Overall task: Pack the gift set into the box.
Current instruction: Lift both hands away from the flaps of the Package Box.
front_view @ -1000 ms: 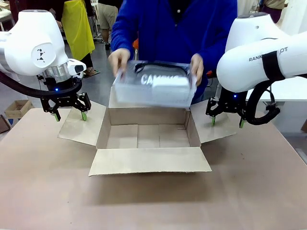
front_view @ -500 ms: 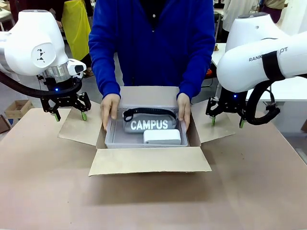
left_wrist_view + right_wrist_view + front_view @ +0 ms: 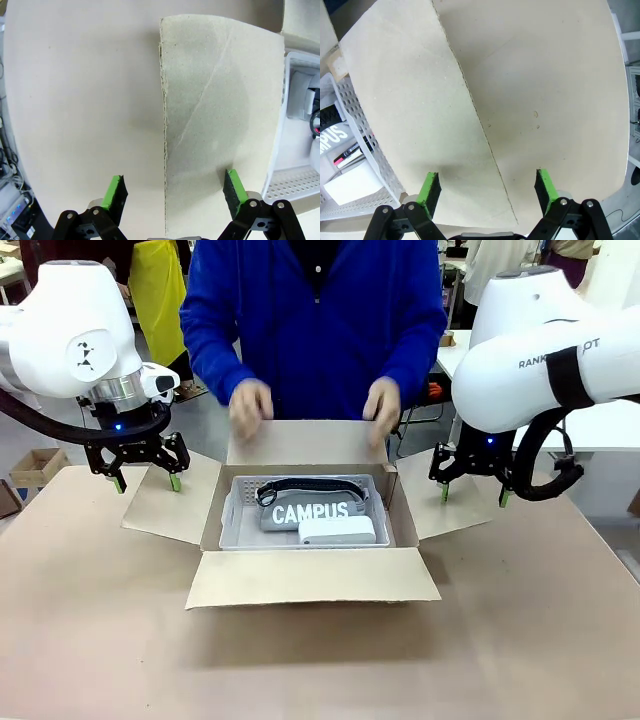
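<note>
The gift set, a pale-grey tray with a grey "CAMPUS" pouch, a black strap and a small white case, lies inside the open brown box. A corner of that tray appears in the left wrist view, and its perforated wall in the right wrist view. The person's hands hover above the far flap, apart from the tray. My left gripper hangs open over the left flap. Over the right flap, my right gripper is open too, holding nothing.
The box's left, right and near flaps are folded out over the tan table; the far flap stands up. The person in a blue top stands at the far side. A small brown carton sits on the floor at the far left.
The person lowered the tray into the box, let go of it, and raised both hands above the far flap. Neither arm has moved.
</note>
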